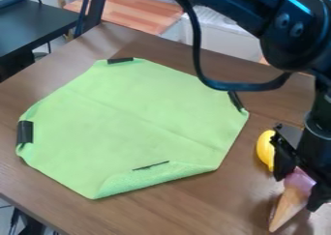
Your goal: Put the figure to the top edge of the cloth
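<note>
At the right edge of the camera view, the gripper [298, 186] hangs over the table, right of the cloth. Its fingers are closed around the pink top of a toy ice cream cone [290, 206], one on each side. The cone's tan tip points down and toward the lower left; whether it touches the table I cannot tell. A green cloth [132, 118] lies across the middle of the table, its near edge folded over. I cannot tell for certain whether the ice cream cone is the figure.
Just left of the gripper and behind the cone is a yellow object [265, 149], partly hidden by the gripper. Black clips or strips [24, 132] sit at the cloth's edges. A black cable loops down from the arm over the cloth's upper right.
</note>
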Tool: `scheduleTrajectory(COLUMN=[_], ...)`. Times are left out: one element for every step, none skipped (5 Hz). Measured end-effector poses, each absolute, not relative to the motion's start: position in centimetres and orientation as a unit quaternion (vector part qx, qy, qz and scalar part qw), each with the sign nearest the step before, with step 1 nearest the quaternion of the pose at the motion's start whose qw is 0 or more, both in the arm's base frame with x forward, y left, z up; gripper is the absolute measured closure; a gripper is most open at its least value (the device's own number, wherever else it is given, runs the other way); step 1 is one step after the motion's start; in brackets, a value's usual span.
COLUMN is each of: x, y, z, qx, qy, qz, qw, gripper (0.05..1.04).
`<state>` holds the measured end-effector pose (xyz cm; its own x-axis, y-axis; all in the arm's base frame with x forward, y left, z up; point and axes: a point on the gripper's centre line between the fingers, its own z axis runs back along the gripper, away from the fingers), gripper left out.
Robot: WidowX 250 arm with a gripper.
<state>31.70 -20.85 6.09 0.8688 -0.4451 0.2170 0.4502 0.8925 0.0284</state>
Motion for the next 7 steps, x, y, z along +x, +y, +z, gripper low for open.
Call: scheduleTrajectory(x=[31.8,32.7,33.5,34.6,36.1,37.8,38.9], y=[-20.2,-17.7,-14.9,-10.9,-8.4,-6.1,-4.9], z=[8.6,10.8,12.6,12.7,12.3,11.0,9.7], qx=[-0.02,-0.037,-0.052,-0.059,-0.066,-0.063,-0.062], qy=[-0.137,-0.16,-0.173,-0.16,-0.155,-0.144,-0.138], qz=[-0.218,-0.172,-0.119,-0.047,0.002,0.05,0.075], qw=[0.966,0.971,0.976,0.984,0.986,0.986,0.986], gripper=[0.355,0.354,0.355,0.355,0.354,0.354,0.355])
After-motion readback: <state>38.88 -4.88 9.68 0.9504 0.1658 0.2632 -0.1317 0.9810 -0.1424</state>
